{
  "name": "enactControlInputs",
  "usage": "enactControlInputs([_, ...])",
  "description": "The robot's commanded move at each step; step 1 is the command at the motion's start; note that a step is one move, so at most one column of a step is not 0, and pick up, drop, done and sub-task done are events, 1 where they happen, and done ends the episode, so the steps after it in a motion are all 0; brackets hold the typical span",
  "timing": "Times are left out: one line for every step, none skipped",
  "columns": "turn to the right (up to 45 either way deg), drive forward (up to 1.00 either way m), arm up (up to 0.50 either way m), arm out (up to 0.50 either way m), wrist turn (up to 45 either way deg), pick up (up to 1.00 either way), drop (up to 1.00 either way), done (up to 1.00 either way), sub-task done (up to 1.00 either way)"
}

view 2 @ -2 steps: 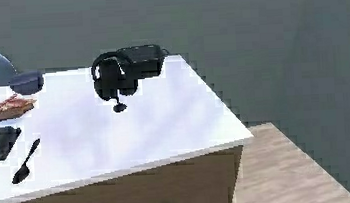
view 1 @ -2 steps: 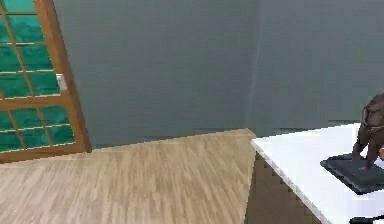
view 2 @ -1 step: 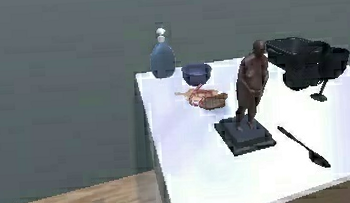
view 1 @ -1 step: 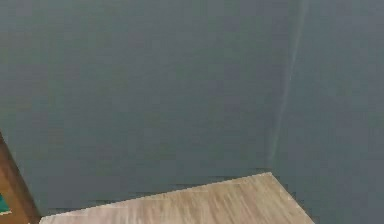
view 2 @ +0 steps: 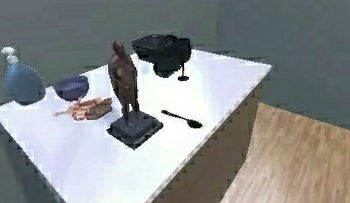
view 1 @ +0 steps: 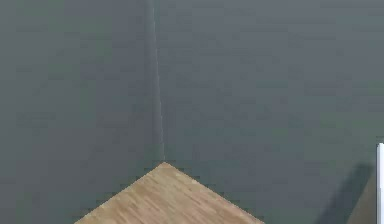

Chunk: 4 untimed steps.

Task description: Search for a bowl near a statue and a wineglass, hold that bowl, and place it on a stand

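Observation:
In the arm side view a white counter (view 2: 212, 83) carries a dark brown statue of a standing figure (view 2: 125, 82) on a dark square base. Left of the statue sits a small blue-purple bowl (view 2: 71, 88). Behind the statue to the right stands a dark, wide, bowl-like vessel (view 2: 160, 50), with a thin dark stem and foot (view 2: 184, 74) beside it that may be a wineglass.
A blue spray bottle (view 2: 20, 78) stands at the counter's far left, a tan food item (view 2: 87, 109) lies left of the statue and a dark spoon (view 2: 182, 118) to its right. Wood floor (view 2: 306, 153) lies right of the counter. The forward view faces a grey wall corner (view 1: 160, 100).

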Motion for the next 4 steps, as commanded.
enactControlInputs([0.0, 0.20, 0.00, 0.00, 0.0, 0.00, 0.00, 0.00, 0.00])
enactControlInputs([21.0, 0.00, 0.00, 0.00, 0.0, 0.00, 0.00, 0.00, 0.00])
enactControlInputs([0.0, 0.30, 0.00, 0.00, 0.0, 0.00, 0.00, 0.00, 0.00])
enactControlInputs([-15.0, 0.00, 0.00, 0.00, 0.0, 0.00, 0.00, 0.00, 0.00])
